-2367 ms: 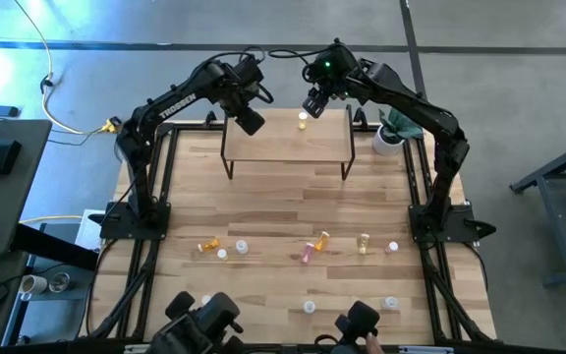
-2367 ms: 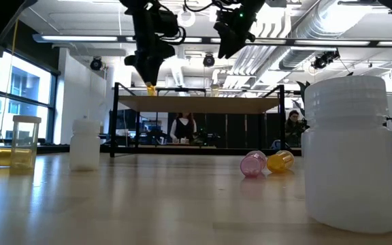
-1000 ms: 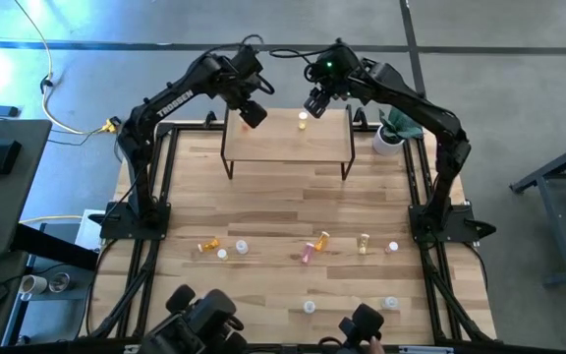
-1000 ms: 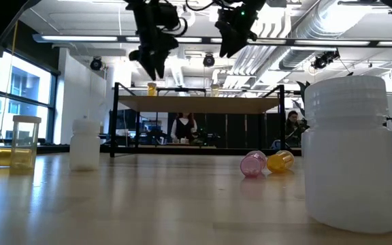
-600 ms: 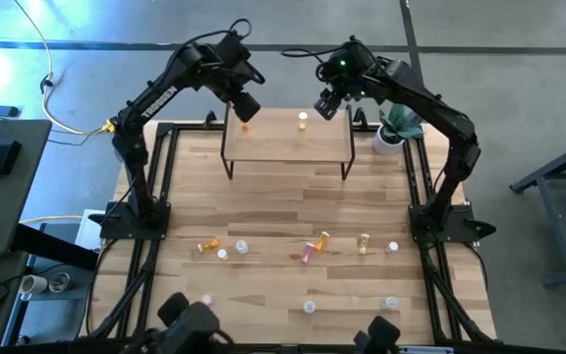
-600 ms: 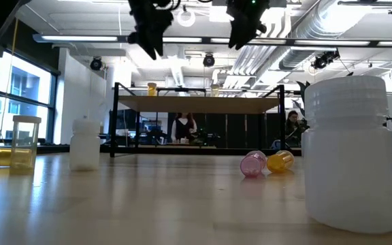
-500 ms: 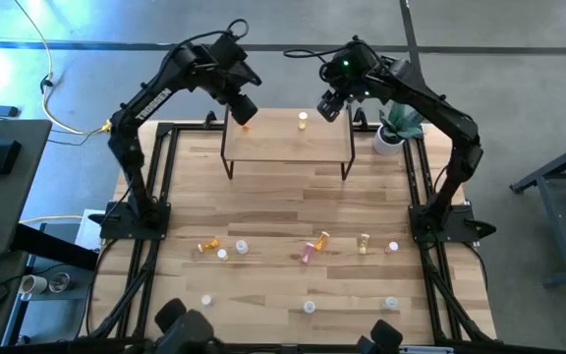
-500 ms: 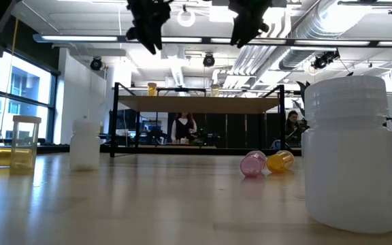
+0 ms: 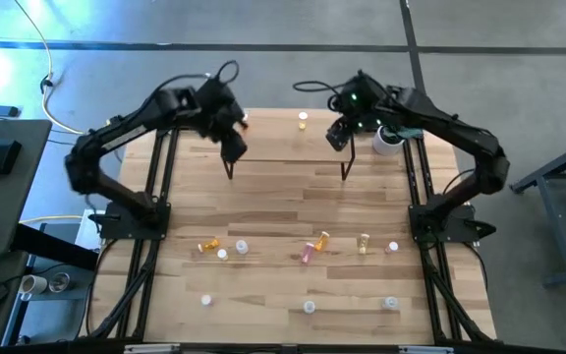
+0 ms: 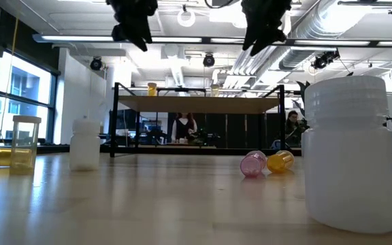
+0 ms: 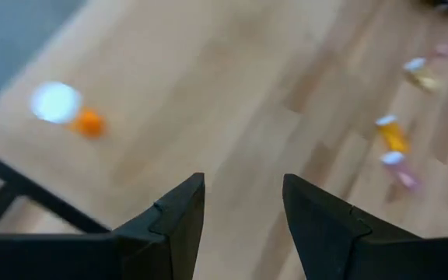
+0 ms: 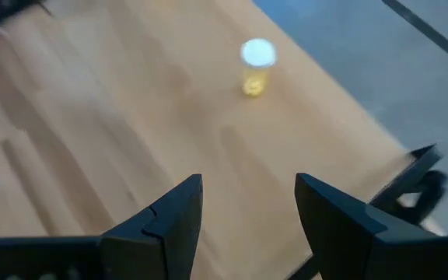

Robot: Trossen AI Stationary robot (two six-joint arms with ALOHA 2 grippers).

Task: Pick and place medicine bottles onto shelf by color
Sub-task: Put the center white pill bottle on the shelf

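Left gripper [image 9: 232, 144] and right gripper [image 9: 336, 135]: both hanging open, empty, above the shelf [image 9: 288, 133]. Remaining medicine bottles are lying well toward the table's near side; orange bottle [image 9: 206, 246] probably nearer the left arm, yellow bottle [image 9: 364, 242] nearer the right.

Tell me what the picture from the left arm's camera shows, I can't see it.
The left gripper, its dark jaws open and empty, hangs above the shelf. One orange bottle with a white cap stands on the shelf, and blurry bottles lie farther off.
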